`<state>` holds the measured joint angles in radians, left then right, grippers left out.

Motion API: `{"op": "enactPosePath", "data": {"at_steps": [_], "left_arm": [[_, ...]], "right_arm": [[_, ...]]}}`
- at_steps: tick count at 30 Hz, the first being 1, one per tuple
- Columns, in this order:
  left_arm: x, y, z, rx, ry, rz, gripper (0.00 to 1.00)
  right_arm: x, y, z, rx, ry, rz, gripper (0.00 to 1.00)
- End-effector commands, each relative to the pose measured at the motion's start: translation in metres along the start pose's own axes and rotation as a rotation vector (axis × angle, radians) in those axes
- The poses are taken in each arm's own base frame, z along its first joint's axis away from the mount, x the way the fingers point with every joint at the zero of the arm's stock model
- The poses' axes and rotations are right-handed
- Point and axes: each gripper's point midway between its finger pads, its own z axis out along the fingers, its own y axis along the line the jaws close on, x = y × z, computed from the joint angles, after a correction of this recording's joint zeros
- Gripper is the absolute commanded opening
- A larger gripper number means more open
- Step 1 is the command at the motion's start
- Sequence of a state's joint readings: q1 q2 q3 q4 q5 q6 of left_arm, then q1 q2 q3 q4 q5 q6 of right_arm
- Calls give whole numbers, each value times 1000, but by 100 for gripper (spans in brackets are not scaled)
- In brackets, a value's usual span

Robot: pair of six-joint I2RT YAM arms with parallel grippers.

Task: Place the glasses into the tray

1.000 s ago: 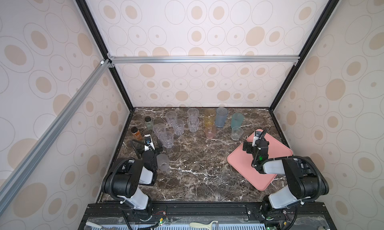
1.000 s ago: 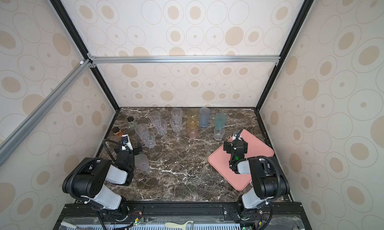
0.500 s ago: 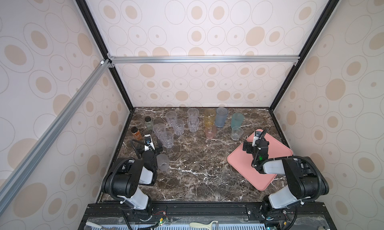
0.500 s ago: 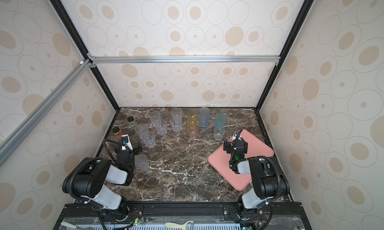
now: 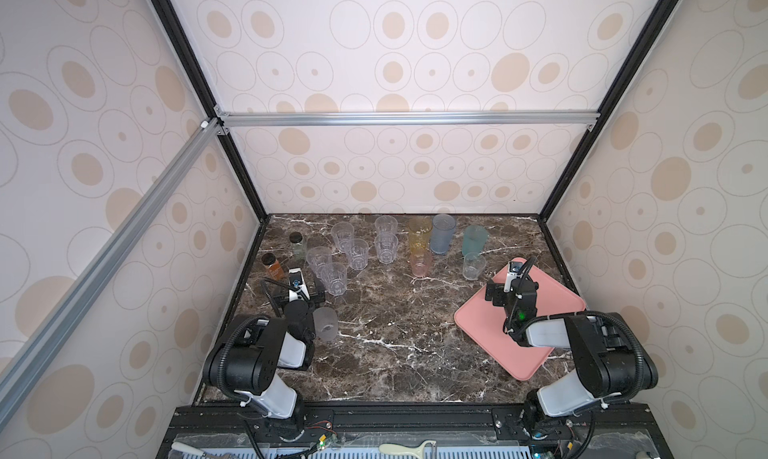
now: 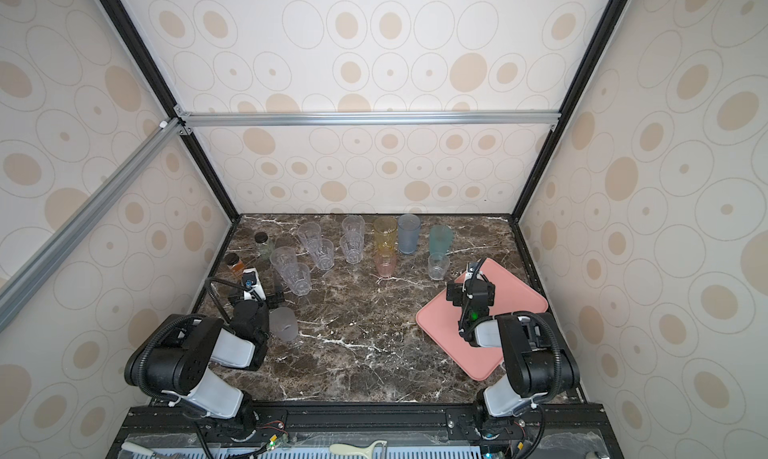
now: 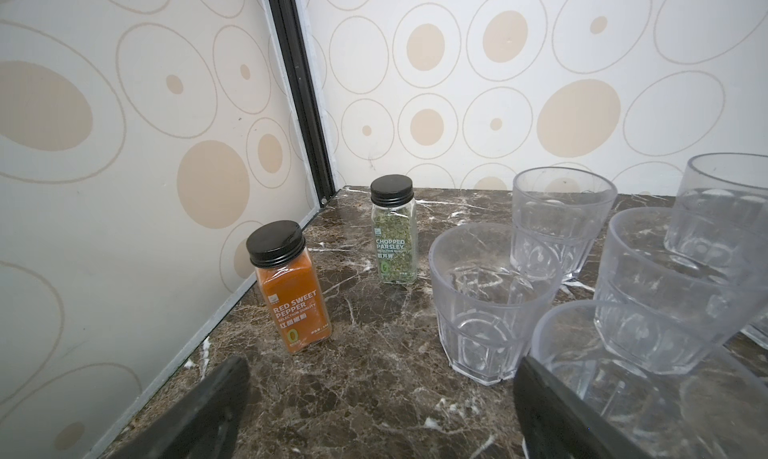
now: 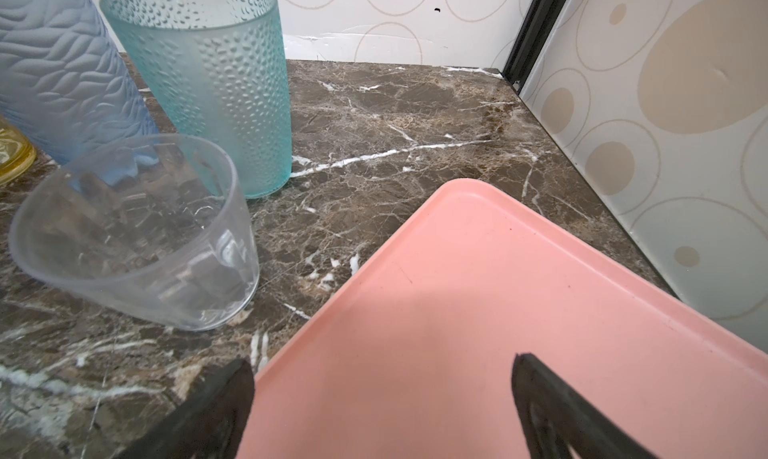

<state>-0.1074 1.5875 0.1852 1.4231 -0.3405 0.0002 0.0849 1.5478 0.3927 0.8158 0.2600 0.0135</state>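
The glasses stand on the marble at the back: several clear ribbed ones [image 5: 357,253], amber [image 5: 419,232], blue [image 5: 443,233], teal [image 5: 473,240], pink [image 5: 421,263] and a small clear one [image 5: 473,266]. A frosted glass [image 5: 325,324] stands alone beside my left arm. The pink tray [image 5: 519,353] lies at the right. My left gripper [image 5: 297,295] [image 7: 380,378] is open over bare marble, with the ribbed glasses [image 7: 490,295] just to its right. My right gripper [image 5: 509,288] [image 8: 382,369] is open above the tray's [image 8: 498,290] back-left edge, near the small clear glass [image 8: 137,236].
Two black-capped spice bottles, orange [image 7: 291,286] and green [image 7: 392,232], stand by the left wall near the back corner. Enclosure walls close in the table on three sides. The teal glass [image 8: 220,91] and blue glass [image 8: 54,70] rise behind the small clear one.
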Motion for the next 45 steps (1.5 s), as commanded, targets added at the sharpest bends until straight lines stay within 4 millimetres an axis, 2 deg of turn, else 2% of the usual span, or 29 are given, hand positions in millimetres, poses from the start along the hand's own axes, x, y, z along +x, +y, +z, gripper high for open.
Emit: {"op": "enactPosePath", "data": {"at_steps": [1, 13, 20, 24, 29, 31, 34, 36, 38, 40, 42, 45], "left_arm": [[-6, 0, 1, -1, -22, -10, 99], [-8, 1, -1, 2, -32, -9, 99], [-17, 2, -9, 5, -62, -11, 99], [-23, -5, -8, -4, -39, 31, 99], [-26, -3, -13, -61, 9, 33, 99], [-30, -6, -17, -83, 18, 41, 99], [-41, -1, -19, -171, 40, 62, 99], [-45, 5, -21, -213, 67, 60, 99], [-55, 9, -24, -229, 68, 29, 99], [-69, 12, -26, -238, 63, -24, 99], [-82, 15, -27, -248, 68, -53, 99], [-102, 15, -29, -237, 92, -99, 99]], "right_arm": [[-12, 0, 1, -3, -33, 6, 100], [-13, 0, 0, -5, -37, 2, 100], [-25, 2, -6, -23, -3, -14, 100], [-32, 1, -13, -26, 27, -12, 99], [-46, -22, -28, 103, 85, 71, 100], [-48, -34, -38, 170, 181, 130, 100], [-50, -37, -50, 218, 312, 248, 100], [-43, -24, -54, 158, 439, 295, 100], [-37, 5, -54, -17, 557, 333, 100], [-33, 21, -59, -97, 613, 377, 91], [-32, 32, -67, -155, 631, 415, 86], [-30, 34, -85, -190, 652, 425, 85]]}}
